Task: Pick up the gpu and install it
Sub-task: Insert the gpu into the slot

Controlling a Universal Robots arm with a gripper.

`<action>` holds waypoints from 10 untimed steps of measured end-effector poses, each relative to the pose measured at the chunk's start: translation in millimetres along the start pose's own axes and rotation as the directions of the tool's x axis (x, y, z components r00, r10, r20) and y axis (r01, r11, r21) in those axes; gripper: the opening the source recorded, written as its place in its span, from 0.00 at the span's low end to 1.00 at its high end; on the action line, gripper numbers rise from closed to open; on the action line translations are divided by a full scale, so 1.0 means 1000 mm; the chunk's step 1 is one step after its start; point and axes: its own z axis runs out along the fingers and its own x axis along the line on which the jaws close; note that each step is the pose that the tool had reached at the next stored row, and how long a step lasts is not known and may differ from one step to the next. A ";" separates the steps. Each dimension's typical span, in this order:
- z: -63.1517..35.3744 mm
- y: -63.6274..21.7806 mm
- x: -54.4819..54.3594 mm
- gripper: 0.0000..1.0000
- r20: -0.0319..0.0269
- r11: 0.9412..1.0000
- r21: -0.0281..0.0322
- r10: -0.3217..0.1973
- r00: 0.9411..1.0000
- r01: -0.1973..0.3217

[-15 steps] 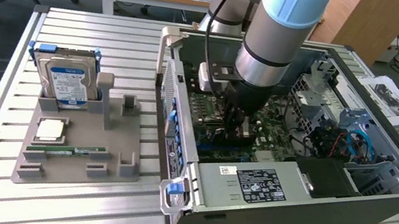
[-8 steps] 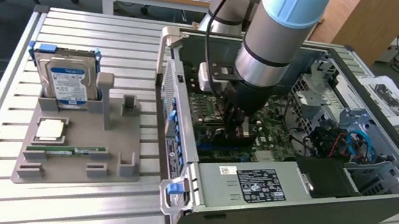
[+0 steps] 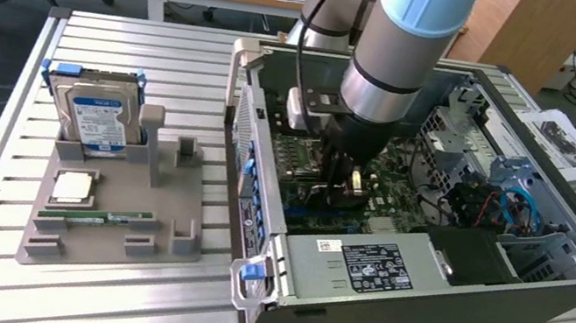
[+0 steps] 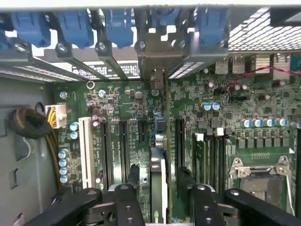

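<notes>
Claw [image 4: 160, 197] fingers straddle the edge-on, partly hidden gpu [image 4: 159, 183].

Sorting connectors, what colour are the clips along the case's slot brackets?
Blue clips, clearest in the wrist view above the green motherboard.

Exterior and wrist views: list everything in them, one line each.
gpu: one, green, silver bracket, upright in a motherboard slot.
motherboard: one, green, inside the case.
case: one, dark grey, open, exterior view's right.
holder: one, grey, exterior view's left.
hard drive: one, silver, blue label, upright in the holder.
memory stick: one, green, flat on the holder.
processor: one, silver, flat on the holder.
gripper: one, black, open, fingers either side of the gpu.
</notes>
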 end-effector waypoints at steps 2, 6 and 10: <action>-0.0081 -0.0001 0.000 0.46 0.000 1.000 0.000 0.000 1.000 0.000; -0.0263 -0.0002 -0.001 0.46 0.000 1.000 0.000 0.000 1.000 0.000; -0.0439 -0.0003 -0.001 0.46 0.000 1.000 0.000 0.000 1.000 0.000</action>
